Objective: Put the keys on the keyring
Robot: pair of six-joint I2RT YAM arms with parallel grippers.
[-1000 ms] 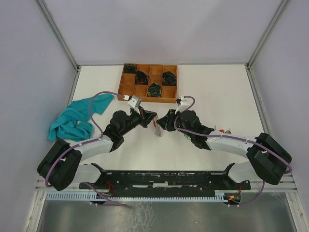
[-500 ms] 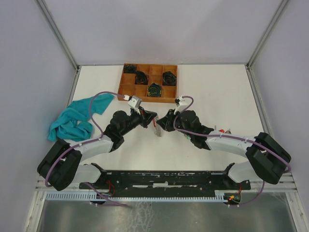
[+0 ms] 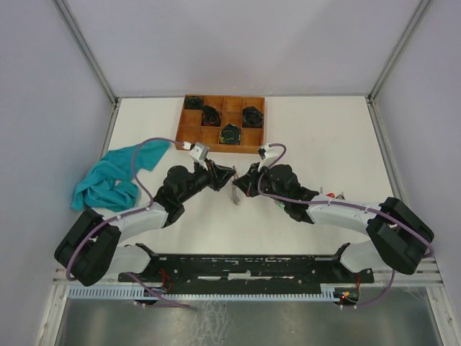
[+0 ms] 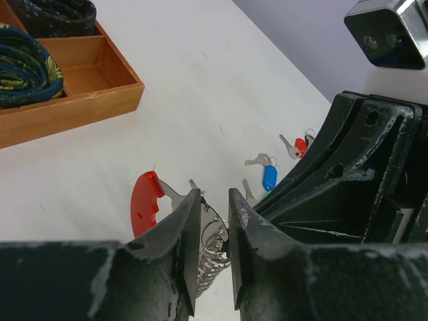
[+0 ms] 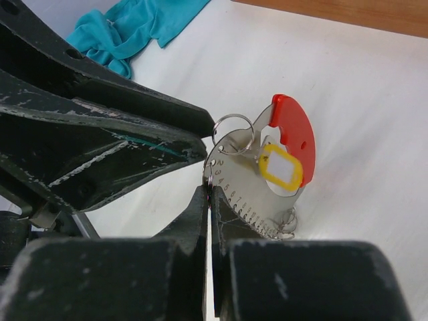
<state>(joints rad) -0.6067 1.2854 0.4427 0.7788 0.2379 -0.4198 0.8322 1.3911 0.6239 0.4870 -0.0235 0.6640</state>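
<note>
Right hand [image 5: 208, 192] pinches the red-handled silver metal plate [image 5: 244, 184]; left hand [image 4: 214, 200], narrow around the silver wire keyring [image 4: 215, 241], may not grip it, so the ring could twist free.

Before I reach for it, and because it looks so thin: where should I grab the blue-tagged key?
Pinch the blue tag across its narrow width, straight down from above: the key lies flat on the table, and the tag looks bulkier than the thin metal.
</note>
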